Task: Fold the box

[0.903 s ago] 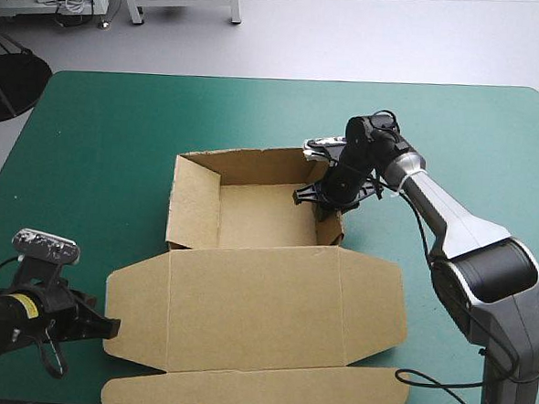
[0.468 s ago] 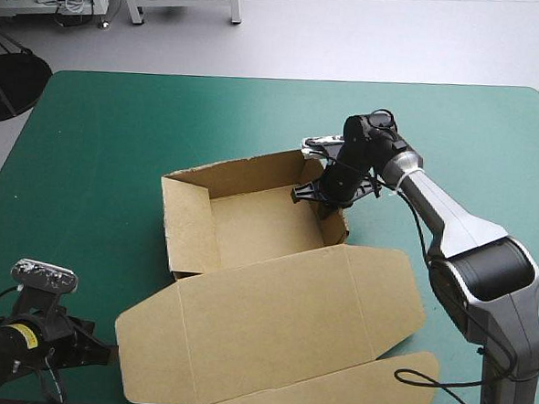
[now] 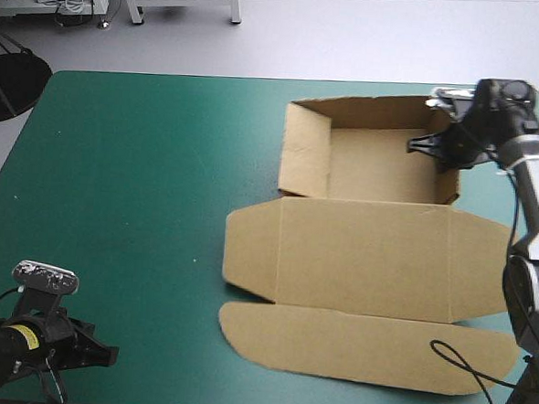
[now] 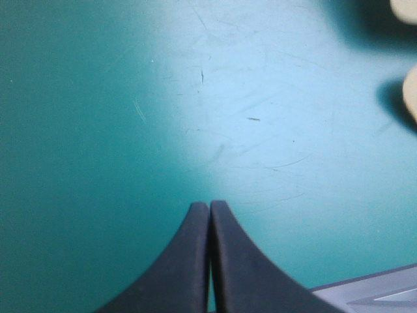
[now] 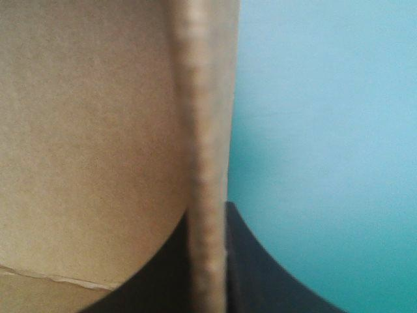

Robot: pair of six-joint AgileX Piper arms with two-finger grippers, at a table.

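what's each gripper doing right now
Left gripper: shut, empty, above the teal-green cover.
Right gripper: shut on the box, gripping a raised wall.

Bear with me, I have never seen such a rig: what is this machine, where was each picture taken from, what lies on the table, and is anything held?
It is a robot with two arms, each ending in a hand of two black fingers. The wide picture looks down from above and behind it; the other two come from a camera on each wrist. On the teal-green table lies one brown box: an open tray with its lid flat toward the robot. The right hand is shut on the box, pinching the tray's right wall toward its near corner. The left hand is shut and empty, over bare cover near the table's near left corner.
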